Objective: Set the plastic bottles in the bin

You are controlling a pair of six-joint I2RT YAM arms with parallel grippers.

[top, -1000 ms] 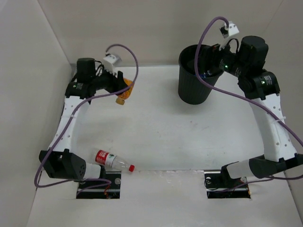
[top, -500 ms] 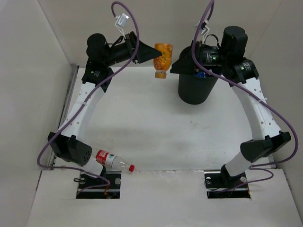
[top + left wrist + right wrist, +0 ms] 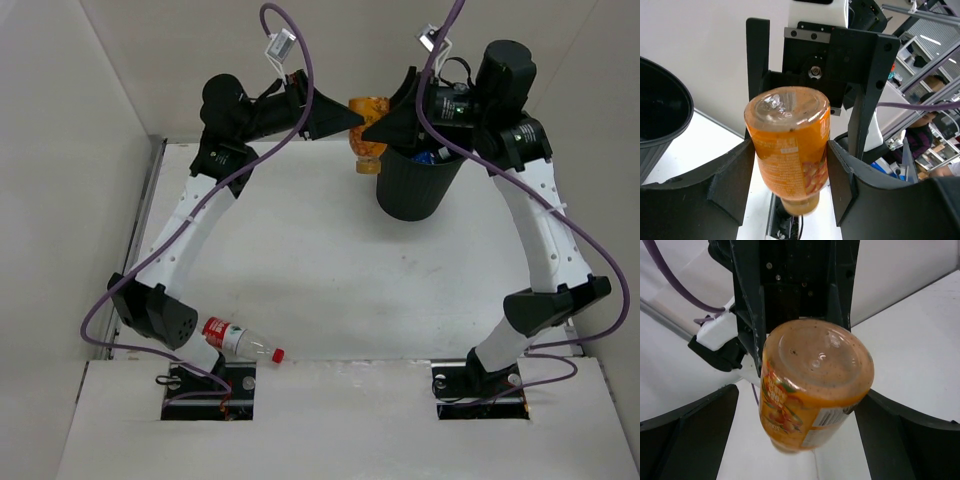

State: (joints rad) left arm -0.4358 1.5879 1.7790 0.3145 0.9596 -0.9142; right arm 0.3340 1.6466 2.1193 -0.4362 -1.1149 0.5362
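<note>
My left gripper (image 3: pixel 352 118) is shut on the short orange bottle (image 3: pixel 368 135) and holds it cap down in the air, just left of the black bin's (image 3: pixel 412 190) rim. In the left wrist view the bottle (image 3: pixel 789 150) is pinched between both fingers (image 3: pixel 732 175). My right gripper (image 3: pixel 382 127) is open and faces it from the bin side. In the right wrist view the bottle (image 3: pixel 810 385) hangs between the spread fingers (image 3: pixel 695 435) with a gap on the left side only. The red-label bottle (image 3: pixel 236 340) lies by the left arm's base. Something blue (image 3: pixel 428 156) shows inside the bin.
The bin's rim (image 3: pixel 667 107) is at the left of the left wrist view. White walls close the table at the back and left. Purple cables (image 3: pixel 290 60) loop above both wrists. The arm bases (image 3: pixel 208 385) sit at the near edge.
My left arm has lifted the orange bottle and carried it right, up to the bin. My right gripper has come out over the bin's rim and turned toward the bottle.
</note>
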